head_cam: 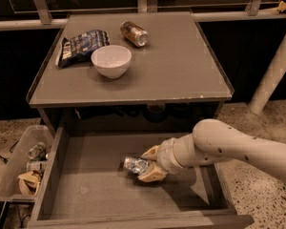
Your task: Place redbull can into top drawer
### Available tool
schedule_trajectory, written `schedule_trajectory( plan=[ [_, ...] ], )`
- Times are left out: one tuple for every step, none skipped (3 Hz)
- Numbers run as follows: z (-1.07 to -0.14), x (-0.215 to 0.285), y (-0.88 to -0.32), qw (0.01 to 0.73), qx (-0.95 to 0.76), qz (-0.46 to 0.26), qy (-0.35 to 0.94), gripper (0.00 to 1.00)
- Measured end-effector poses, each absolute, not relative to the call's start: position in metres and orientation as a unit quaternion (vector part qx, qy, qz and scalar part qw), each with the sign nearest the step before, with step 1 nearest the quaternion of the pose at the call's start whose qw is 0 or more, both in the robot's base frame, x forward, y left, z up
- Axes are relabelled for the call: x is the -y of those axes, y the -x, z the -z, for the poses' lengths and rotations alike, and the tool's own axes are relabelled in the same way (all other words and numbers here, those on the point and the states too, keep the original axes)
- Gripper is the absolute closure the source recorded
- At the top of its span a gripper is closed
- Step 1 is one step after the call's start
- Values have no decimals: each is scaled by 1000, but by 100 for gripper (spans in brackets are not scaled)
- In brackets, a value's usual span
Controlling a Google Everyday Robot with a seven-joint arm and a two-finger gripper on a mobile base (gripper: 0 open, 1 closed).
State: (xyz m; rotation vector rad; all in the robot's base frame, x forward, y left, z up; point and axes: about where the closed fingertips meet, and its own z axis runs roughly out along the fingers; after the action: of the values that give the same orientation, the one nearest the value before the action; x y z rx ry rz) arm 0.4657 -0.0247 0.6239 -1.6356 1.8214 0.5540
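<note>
The top drawer (86,194) stands pulled open under the grey table (181,75). The redbull can (136,165), silver and crinkled-looking, lies on its side low over the drawer's flat bottom, right of the middle. My gripper (148,165) reaches in from the right on a white arm (229,144). Its tan fingers (151,175) sit above and below the can's right end and are opening.
On the table top stand a white bowl (111,60), a dark blue chip bag (81,46) and a brown-gold can (134,33) on its side. A clear plastic bin (24,163) of trash stands left of the drawer. A white post (274,73) rises at the right.
</note>
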Motion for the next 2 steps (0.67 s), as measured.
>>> schedule_trajectory(
  plan=[
    [-624,25,-466,311,-690,-210,619,10],
    [-624,25,-466,311,-690,-210,619,0]
  ],
)
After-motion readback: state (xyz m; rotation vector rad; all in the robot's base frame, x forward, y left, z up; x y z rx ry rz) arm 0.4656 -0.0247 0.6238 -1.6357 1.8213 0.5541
